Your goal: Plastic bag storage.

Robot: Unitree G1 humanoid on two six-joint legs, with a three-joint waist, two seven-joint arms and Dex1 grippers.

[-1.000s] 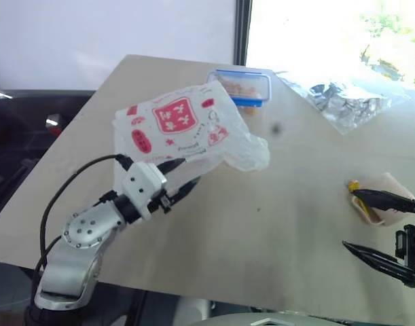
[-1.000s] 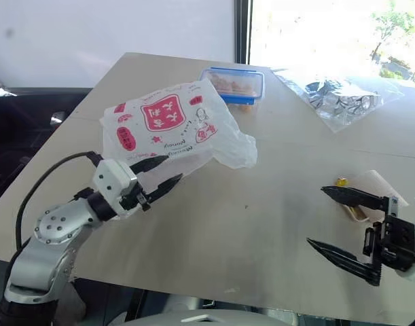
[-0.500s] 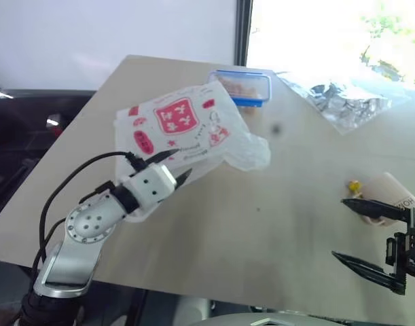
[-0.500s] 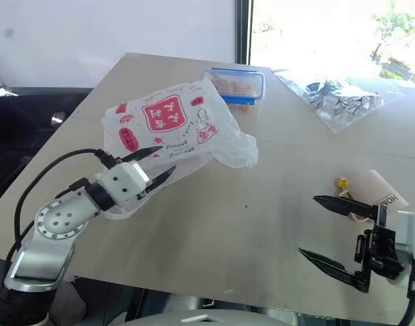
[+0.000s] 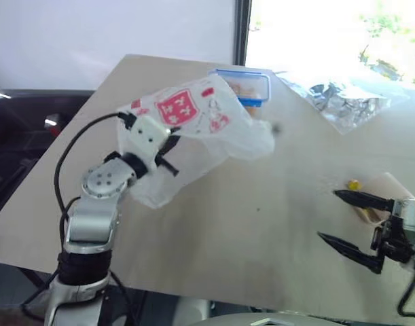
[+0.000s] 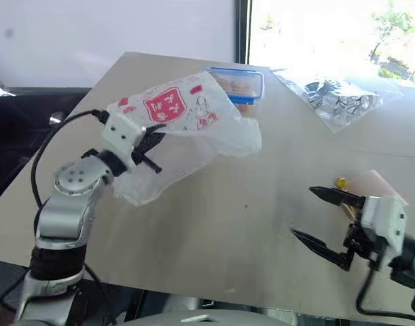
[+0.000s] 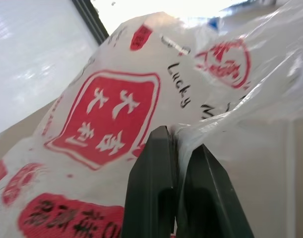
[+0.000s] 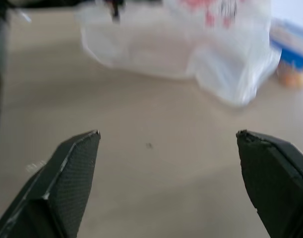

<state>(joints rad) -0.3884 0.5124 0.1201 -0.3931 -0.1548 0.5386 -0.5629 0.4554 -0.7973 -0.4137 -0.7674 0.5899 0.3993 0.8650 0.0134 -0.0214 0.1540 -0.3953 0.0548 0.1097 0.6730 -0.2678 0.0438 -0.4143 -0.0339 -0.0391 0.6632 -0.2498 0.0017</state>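
Overhead, the left gripper (image 5: 168,138) has its two black fingers pinched together on a fold of the thin translucent white plastic bag (image 5: 207,125), the one printed with a red square logo and red ovals. From the left wrist view the fingers (image 7: 156,188) meet with bag film (image 7: 106,124) squeezed between them. Bag is lifted at the gripped end; its loose body droops and hangs below the gripper over the tan wooden table (image 5: 261,217). Whether the far crumpled end touches the tabletop I cannot tell.

Right gripper (image 6: 317,217) sits low at the right near edge of the table, fingers spread wide apart, nothing between them. Right wrist view: both fingertips (image 8: 74,163) frame bare tabletop, bag (image 8: 191,49) well beyond them.

Behind the bag, at the far side of the table: blue-rimmed clear plastic food box (image 5: 251,87) with orange contents. Far right: crinkled clear-silvery plastic wrap (image 5: 350,102). Just beside the right gripper: a small pale tan item (image 5: 384,187) with a yellow bit (image 5: 354,184) next to it; identity unclear.
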